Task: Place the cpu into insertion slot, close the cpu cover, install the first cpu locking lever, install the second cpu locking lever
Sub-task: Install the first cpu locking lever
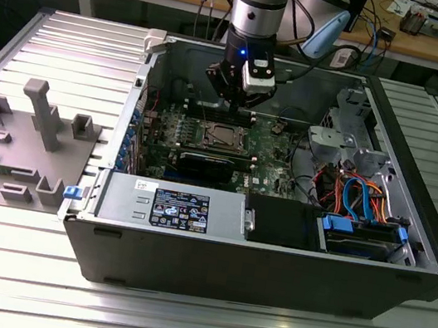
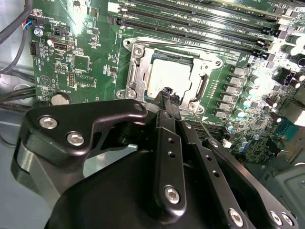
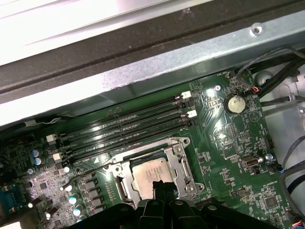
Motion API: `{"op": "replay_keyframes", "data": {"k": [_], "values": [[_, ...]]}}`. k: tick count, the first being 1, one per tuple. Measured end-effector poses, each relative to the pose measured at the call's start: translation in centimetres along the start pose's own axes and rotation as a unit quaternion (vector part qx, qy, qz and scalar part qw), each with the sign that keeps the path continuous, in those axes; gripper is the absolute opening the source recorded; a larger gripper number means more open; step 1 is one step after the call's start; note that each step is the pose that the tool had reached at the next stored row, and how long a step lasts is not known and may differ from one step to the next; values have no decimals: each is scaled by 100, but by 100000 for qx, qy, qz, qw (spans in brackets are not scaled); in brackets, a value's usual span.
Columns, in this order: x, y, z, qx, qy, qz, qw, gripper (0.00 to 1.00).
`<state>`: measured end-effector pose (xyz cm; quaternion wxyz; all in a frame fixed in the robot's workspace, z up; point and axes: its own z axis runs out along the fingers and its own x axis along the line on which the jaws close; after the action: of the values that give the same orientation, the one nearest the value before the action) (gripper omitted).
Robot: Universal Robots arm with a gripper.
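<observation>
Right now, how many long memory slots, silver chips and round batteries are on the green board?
Long memory slots: 8
Silver cpu: 1
Round battery: 1
Total: 10

Exterior view high and off from the open computer case (image 1: 272, 249), looking down into it, both wrist views close above the insertion slot (image 2: 169, 78) (image 3: 151, 174), past my pincer (image 2: 166, 95) (image 3: 162, 188).

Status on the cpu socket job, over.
Gripper shut, empty, at socket edge. Cpu seated in insertion slot, cpu cover down. One thin lever sticking out beside socket.
</observation>
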<state>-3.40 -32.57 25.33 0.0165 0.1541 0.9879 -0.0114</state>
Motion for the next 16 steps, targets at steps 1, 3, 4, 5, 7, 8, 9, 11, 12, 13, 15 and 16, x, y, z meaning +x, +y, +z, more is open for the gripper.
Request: {"op": "replay_keyframes", "data": {"k": [1,3,4,5,7,8,9,11,12,13,15,16], "values": [[0,0,0,-9,-3,-229,100000,11],[0,0,1,-29,-13,-694,99998,11],[0,0,1,-35,-16,-844,99996,11],[0,0,1,-37,-17,-974,99995,11],[0,0,1,-48,-19,-1263,99992,11],[0,0,1,-59,-27,-1519,99988,11],[0,0,1,-62,-30,-1665,99986,11],[0,0,2,-79,-35,-2110,99978,11],[0,0,2,-84,-38,-2307,99973,11],[0,0,2,-99,-44,-2678,99964,11],[0,0,2,-109,-51,-2961,99956,11],[0,0,2,-115,-53,-3189,99949,11]]}}
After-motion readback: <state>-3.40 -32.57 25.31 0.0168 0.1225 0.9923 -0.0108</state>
